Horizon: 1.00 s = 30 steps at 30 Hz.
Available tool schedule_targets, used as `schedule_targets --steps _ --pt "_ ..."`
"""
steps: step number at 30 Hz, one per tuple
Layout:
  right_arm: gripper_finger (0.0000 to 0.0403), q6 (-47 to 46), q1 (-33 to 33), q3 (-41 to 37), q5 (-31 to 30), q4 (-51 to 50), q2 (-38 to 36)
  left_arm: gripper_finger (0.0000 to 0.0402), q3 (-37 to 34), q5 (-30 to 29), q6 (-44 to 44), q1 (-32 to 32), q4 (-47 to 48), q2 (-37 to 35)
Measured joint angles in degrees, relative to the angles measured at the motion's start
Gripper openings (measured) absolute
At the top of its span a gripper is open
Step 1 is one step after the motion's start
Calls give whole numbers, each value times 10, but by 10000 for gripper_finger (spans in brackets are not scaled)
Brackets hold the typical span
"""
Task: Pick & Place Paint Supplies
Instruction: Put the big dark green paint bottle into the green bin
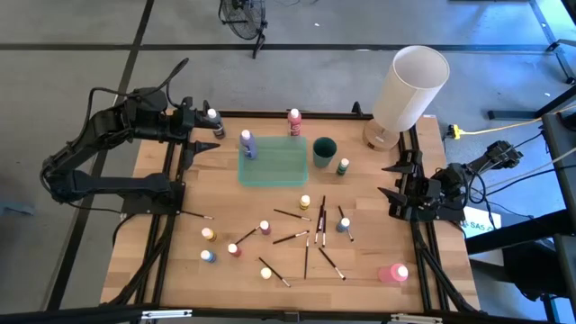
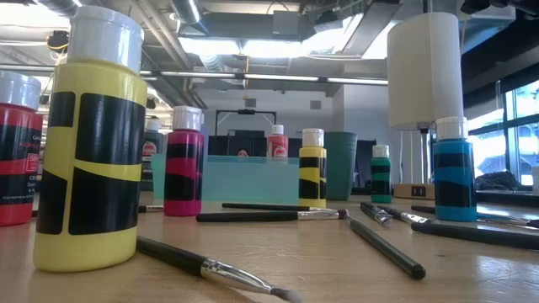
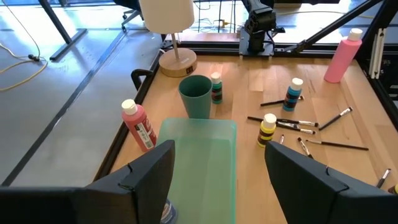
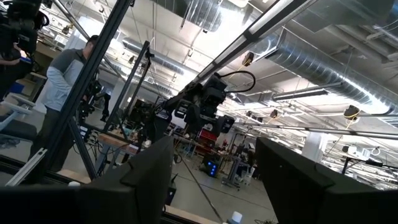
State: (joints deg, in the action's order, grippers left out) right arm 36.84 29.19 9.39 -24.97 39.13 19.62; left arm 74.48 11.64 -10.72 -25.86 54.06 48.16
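Note:
Small white-capped paint bottles stand upright on the wooden table (image 1: pixel 369 261): yellow (image 1: pixel 305 202), blue (image 1: pixel 344 225), pink (image 1: pixel 265 228), red (image 1: pixel 234 249) and green (image 1: pixel 343 166). Thin dark brushes (image 1: pixel 306 238) lie flat among them. A tall pink bottle (image 1: pixel 393 273) stands near the right front. A purple bottle (image 1: pixel 247 144) stands at the left end of a green tray (image 1: pixel 273 165). My left gripper (image 1: pixel 205 137) hovers open at the far left, pointing toward the tray (image 3: pixel 199 155). My right gripper (image 1: pixel 396 180) stands open at the right edge, tilted up.
A big white cylinder (image 1: pixel 409 90) on a wooden base stands at the far right. A dark green cup (image 1: pixel 324 151) sits right of the tray, a red bottle (image 1: pixel 294 121) beyond it, and another bottle (image 1: pixel 212 115) beside my left gripper. A person (image 4: pixel 62 81) stands in the room.

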Motion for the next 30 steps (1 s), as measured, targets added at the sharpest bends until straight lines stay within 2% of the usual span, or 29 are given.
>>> schedule_targets --steps 3,8,30 --pt "232 3 0 0 9 4 0 246 0 0 0 0 0 0" --pt "232 26 0 0 59 16 0 246 0 0 0 0 0 0" --pt "232 26 0 0 61 -124 0 246 0 0 1 0 1 0"
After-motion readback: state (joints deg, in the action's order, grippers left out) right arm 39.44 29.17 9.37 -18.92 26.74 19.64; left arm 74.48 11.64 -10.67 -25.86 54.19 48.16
